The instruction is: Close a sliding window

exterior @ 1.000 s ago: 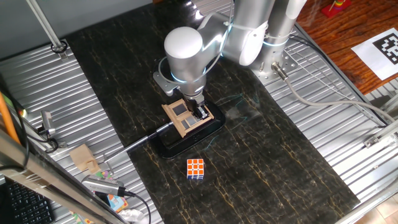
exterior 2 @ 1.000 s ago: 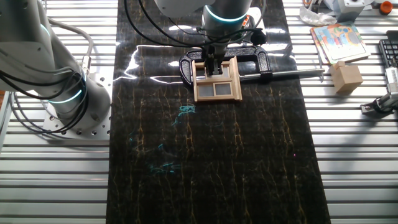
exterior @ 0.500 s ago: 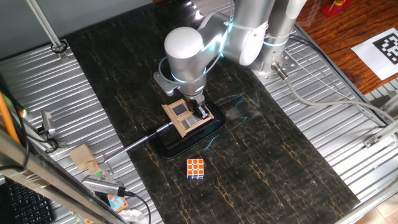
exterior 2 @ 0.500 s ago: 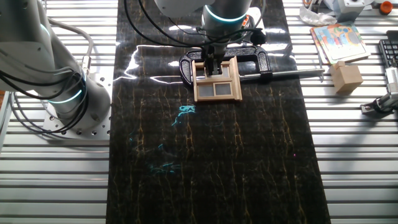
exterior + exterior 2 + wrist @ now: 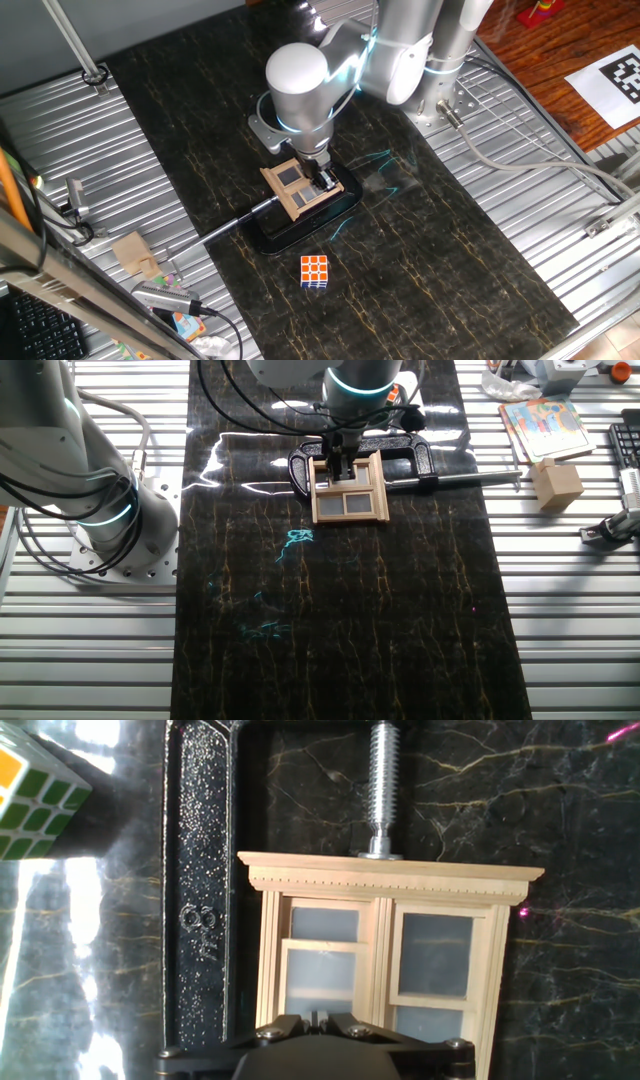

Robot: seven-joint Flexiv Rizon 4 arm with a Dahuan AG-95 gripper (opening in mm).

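Note:
The sliding window (image 5: 297, 188) is a small light-wood frame with frosted panes, held in a black C-clamp (image 5: 268, 236) on the dark marbled table. It also shows in the other fixed view (image 5: 350, 493) and in the hand view (image 5: 392, 945). In the hand view the left sash (image 5: 318, 975) sits offset from the pane above it. My gripper (image 5: 325, 182) comes down from above onto the window's upper part (image 5: 340, 468). In the hand view its fingertips (image 5: 318, 1017) are pressed together at the left sash's lower edge, with nothing visibly between them.
An orange-white puzzle cube (image 5: 315, 271) lies near the clamp, seen at the hand view's top left corner (image 5: 30, 792). The clamp's screw (image 5: 384, 780) and long handle (image 5: 470, 479) stick out. A wooden block (image 5: 556, 484) and clutter sit on the ribbed metal side. A second arm's base (image 5: 95, 495) stands by the table.
Almost nothing: the arm and gripper have shifted only a pixel or two over the window. The window and cube have not visibly moved.

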